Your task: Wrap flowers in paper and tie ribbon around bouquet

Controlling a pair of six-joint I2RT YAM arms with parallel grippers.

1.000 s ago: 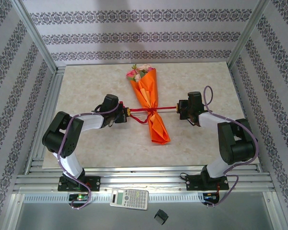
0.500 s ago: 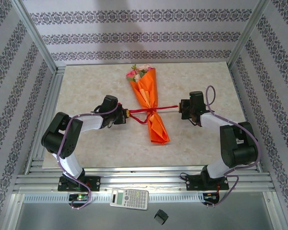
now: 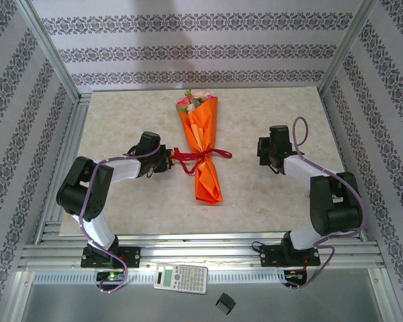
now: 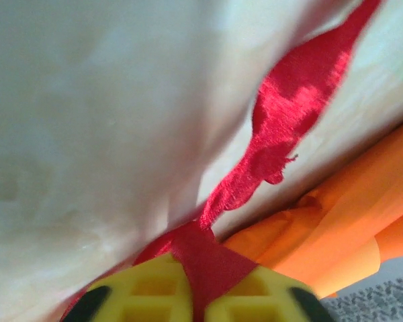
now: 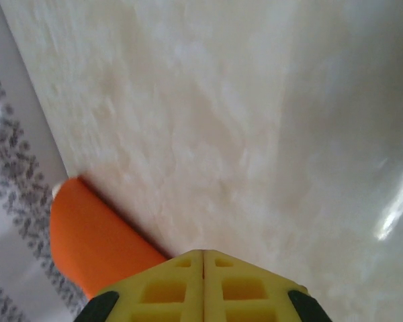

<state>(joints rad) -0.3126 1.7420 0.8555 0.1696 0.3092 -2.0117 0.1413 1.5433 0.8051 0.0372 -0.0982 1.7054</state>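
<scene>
The bouquet (image 3: 205, 178) lies flat near the middle of the counter (image 3: 121, 121), a narrow cone of orange paper (image 3: 196, 131). Its wide end points to the far wall and its tip to the arms. Pink and cream flowers (image 3: 193, 100) with green leaves show at the wide end. A dark red ribbon (image 3: 195, 155) is tied round the cone's waist. One end curls loose on the counter to the right; the other runs left to the left end effector (image 3: 168, 159).

In the left wrist view the ribbon (image 4: 282, 114) runs across the counter and passes between the yellow pads of the left end effector (image 4: 198, 268), which is opening around it, with the paper (image 4: 336, 221) just beside it. The right end effector (image 3: 260, 149) sits well apart from the bouquet on the right. In its wrist view the pads (image 5: 203, 253) meet with nothing between them, and a rounded orange edge of paper (image 5: 87, 248) shows at lower left.

The counter is a pale, glossy marble-patterned slab. Walls (image 3: 188, 47) papered in grey and white ornamental stripes close it in on three sides, with aluminium posts (image 3: 50, 57) at the corners. Aluminium rails (image 3: 201, 255) run along the near edge where both arm bases are bolted. In front of the rails lie a calculator (image 3: 181, 277) and a small black object (image 3: 225, 303).
</scene>
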